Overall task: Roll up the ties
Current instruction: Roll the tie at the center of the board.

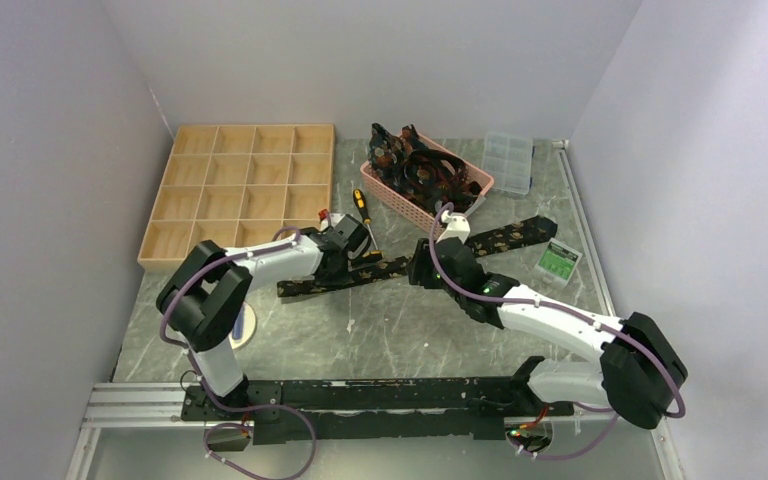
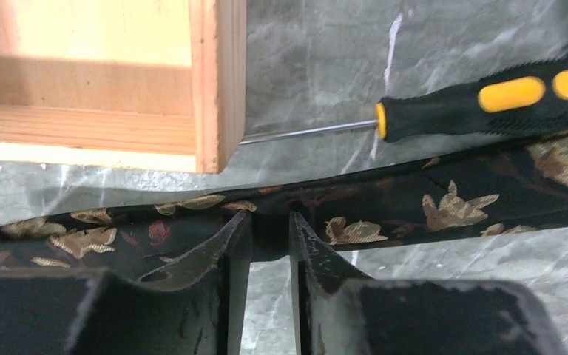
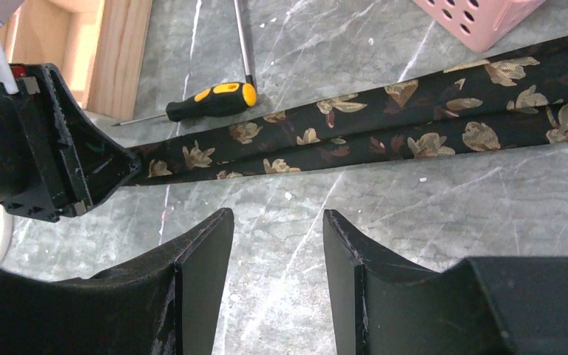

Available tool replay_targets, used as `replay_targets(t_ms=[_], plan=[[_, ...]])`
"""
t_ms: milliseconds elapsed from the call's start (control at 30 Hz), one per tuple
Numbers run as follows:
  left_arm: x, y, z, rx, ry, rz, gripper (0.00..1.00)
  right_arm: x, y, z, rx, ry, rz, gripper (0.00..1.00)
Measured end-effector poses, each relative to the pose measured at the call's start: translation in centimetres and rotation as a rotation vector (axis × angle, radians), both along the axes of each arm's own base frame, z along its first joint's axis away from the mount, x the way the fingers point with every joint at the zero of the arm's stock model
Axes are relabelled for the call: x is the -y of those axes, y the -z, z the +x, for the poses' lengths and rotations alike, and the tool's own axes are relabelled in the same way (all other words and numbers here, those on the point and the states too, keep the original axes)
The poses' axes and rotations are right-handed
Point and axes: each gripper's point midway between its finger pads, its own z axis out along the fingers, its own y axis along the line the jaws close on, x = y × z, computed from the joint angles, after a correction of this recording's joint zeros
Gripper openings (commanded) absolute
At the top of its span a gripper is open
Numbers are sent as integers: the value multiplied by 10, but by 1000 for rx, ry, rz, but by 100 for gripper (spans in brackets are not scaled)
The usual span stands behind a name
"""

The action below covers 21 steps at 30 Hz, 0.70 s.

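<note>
Done so far: nothing looks rolled on the table (image 1: pixel 380 330); the tie (image 1: pixel 505 237) lies flat at full length.
Left to do: I think the whole roll of this tie, starting from its thin end.
Where the tie is: across the middle of the table, with its thin end toward the left edge and the other end toward the back right corner.
How the tie looks: long, thin and black with tan-gold leaves; soft and floppy, folded along its length.
More ties (image 1: pixel 425 165): bunched in a pink basket (image 1: pixel 400 203) near the back edge; I cannot tell if they are rolled.
Left jaws (image 2: pixel 270 222): nearly closed, closing on the tie near its thin end.
Right jaws (image 3: pixel 277 222): about half open, holding nothing, over bare table just beside the tie.
Nearby: a screwdriver (image 1: pixel 363 210) just behind the tie; a wooden tray (image 1: pixel 252 128) in the back left corner.
</note>
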Motion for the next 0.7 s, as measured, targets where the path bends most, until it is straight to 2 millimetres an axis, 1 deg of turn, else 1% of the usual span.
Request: replay_targets(t_ms=[100,133,300,400,533,700], plan=[[4,1,3,0,-7,-8,4,2,-4,1,11,5,7,52],[4,1,3,0,-12,-10,3,2,-5,1,13,6,8,52],[3,1,3,5,-34,-9,3,3,-6,2,16,10,7,52],[-4,-1,1,13,-54,13,3,4,-6,1,14,10,6,52],[-31,-7,-12,16,-97,62,3,4,-6,1,14,10,5,52],[-60,-20,-16,43,-161,65,3,4,-5,1,13,11,4,52]])
